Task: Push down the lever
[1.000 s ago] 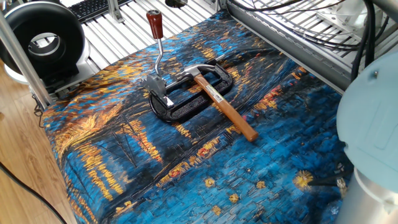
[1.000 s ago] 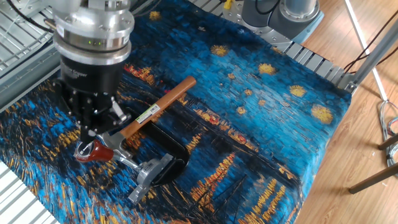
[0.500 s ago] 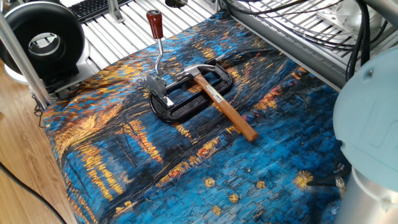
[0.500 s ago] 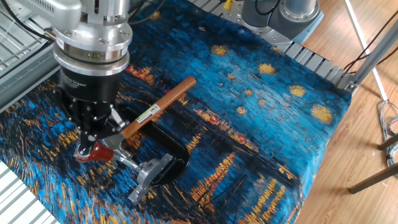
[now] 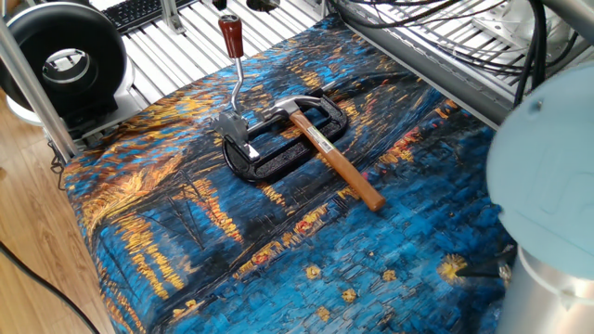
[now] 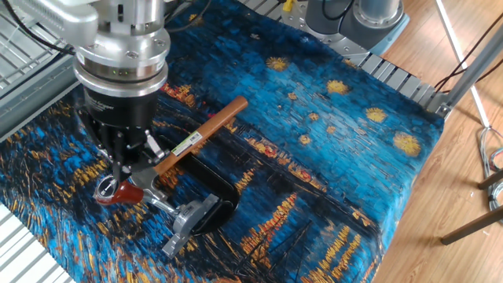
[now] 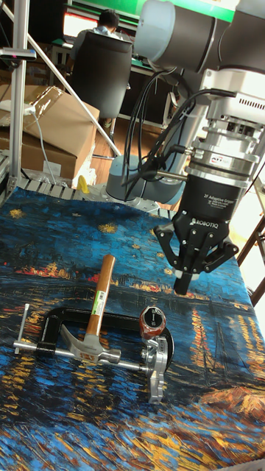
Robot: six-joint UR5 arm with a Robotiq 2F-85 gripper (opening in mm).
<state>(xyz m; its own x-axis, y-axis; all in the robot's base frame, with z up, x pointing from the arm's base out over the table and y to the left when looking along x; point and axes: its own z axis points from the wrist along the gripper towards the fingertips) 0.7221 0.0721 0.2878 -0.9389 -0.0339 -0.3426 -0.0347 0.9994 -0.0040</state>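
The lever [image 5: 238, 76] is a thin bent silver rod that stands upright, with its dark red end [image 5: 230, 35] on top. It is hinged to a silver bracket [image 5: 235, 130] on a black oval base [image 5: 278, 160]. A wooden-handled hammer [image 5: 336, 163] lies across that base. My gripper [image 7: 182, 284] hangs above and a little to the right of the red end [image 7: 152, 321], apart from it, fingers together and holding nothing. From the other fixed view the gripper [image 6: 124, 163] sits just above the red end [image 6: 118, 191]. In the one fixed view only the arm's grey body [image 5: 548, 186] shows.
A blue and orange painted cloth [image 5: 232, 241] covers the table. A black round device [image 5: 60, 60] and a keyboard [image 5: 139, 11] stand beyond the far edge, with cables on a slatted frame [image 5: 445, 37]. The arm's base [image 6: 354, 16] is at one cloth edge.
The gripper has shifted slightly sideways above the lever's red end, and the arm's body has swung further into the one fixed view. Lever and hammer have not moved.
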